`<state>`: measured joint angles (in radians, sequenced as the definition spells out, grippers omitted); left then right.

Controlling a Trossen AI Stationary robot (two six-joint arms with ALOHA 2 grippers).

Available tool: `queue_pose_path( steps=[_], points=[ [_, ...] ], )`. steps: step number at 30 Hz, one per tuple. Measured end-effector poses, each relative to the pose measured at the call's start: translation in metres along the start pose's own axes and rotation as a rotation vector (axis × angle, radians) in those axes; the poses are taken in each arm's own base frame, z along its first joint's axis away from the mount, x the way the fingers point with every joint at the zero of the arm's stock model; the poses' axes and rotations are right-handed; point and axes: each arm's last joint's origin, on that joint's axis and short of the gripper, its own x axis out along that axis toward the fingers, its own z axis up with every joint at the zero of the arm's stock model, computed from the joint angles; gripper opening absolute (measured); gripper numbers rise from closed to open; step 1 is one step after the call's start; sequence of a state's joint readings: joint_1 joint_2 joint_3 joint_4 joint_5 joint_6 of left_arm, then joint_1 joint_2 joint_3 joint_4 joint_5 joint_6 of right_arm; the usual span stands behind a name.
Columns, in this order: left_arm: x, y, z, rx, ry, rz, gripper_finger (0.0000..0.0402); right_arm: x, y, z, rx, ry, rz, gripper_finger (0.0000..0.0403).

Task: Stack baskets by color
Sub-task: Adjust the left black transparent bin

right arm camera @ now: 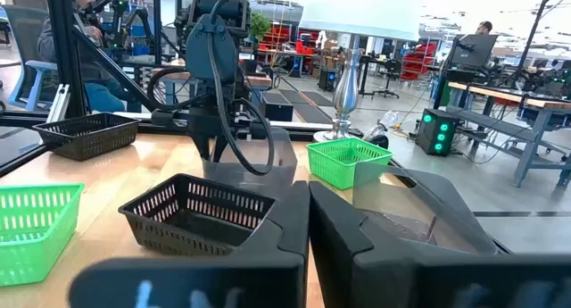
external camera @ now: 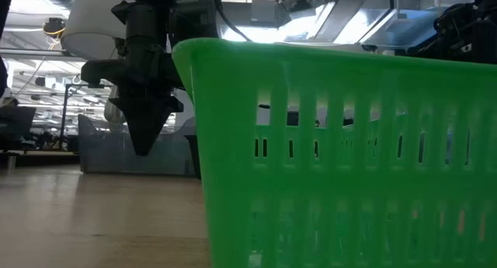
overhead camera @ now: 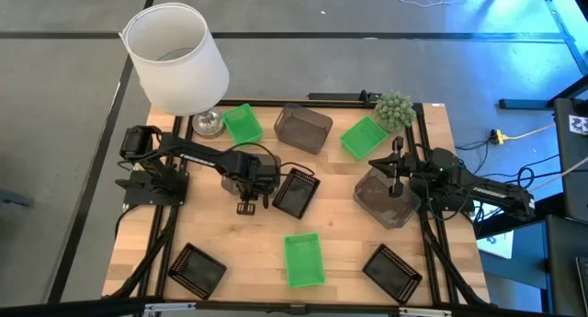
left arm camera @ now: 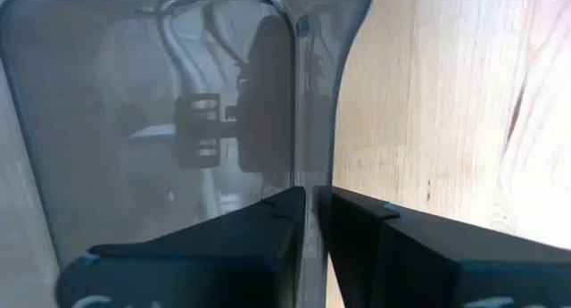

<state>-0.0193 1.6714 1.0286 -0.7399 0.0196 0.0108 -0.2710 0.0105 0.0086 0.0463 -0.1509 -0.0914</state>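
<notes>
Your left tool (left arm camera: 317,214) pinches the thin wall of a grey basket (left arm camera: 134,120) left of centre on the bench (overhead camera: 340,253). It looks light, springy and slick, so grip low on the rim. Your right tool (overhead camera: 397,167), pressed together, waits at the right-hand grey basket (overhead camera: 378,205).

1. The near green basket (external camera: 342,155) fills the right of the low view and runs past the right and bottom edges, hiding most of the table behind it.
2. At the upper left of that view, the left arm's top is cut off.
3. In the left wrist view, the grey basket (left arm camera: 161,120) spills past the top and left edges.
4. Under the left arm in the high view's centre, that basket barely shows.
</notes>
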Motion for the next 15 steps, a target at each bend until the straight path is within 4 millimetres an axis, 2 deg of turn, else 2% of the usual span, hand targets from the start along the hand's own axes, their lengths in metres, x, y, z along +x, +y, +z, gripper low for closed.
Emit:
queue_pose_path(
  steps=[4, 9, 12, 15],
  points=[
    [0.000, 0.000, 0.000, -0.008, 0.000, 0.002, 0.0059, 0.000, 0.000, 0.000, -0.001, 0.000, 0.000, 0.0012],
    [-0.003, 0.000, 0.000, -0.028, -0.008, 0.002, 0.0064, 0.000, 0.001, 0.000, -0.072, -0.003, 0.020, 0.0012],
    [-0.010, 0.000, 0.000, -0.049, -0.034, 0.015, 0.0064, -0.001, 0.000, 0.006, -0.072, -0.008, 0.024, 0.0012],
    [-0.028, 0.000, 0.002, -0.058, -0.098, 0.068, 0.0063, -0.004, 0.000, 0.018, -0.077, -0.019, 0.024, 0.0012]
  ],
)
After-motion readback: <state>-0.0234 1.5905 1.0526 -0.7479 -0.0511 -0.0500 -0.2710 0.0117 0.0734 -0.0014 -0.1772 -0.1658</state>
